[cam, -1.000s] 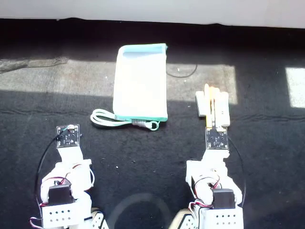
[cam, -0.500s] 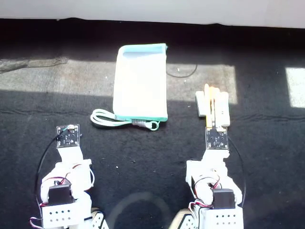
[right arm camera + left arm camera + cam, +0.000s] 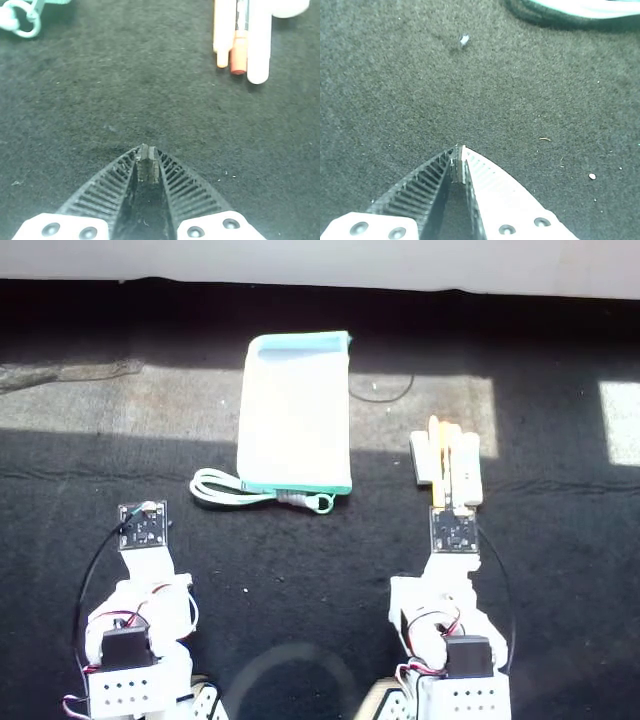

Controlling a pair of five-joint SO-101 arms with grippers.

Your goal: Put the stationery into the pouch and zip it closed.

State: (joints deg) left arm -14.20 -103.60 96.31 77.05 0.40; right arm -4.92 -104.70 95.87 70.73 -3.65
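Right gripper [image 3: 148, 162] & left gripper [image 3: 457, 157] both pinched closed, empty. We open R wide, straddle one of the pens [image 3: 240, 40] crosswise, then head for pouch [image 3: 296, 412].

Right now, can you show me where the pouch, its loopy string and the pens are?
pouch [image 3: 295, 415], high view, the middle of its pale flat body.
string [image 3: 258, 497], high view, the white stretch close to the pouch's near edge.
pens [image 3: 447, 465], high view, the middle of the bundle lying side by side.

Bare mat [image 3: 380, 540] between pouch [image 3: 295, 410] and stationery [image 3: 447, 465]; cord loop [image 3: 222, 487] at pouch's near end.
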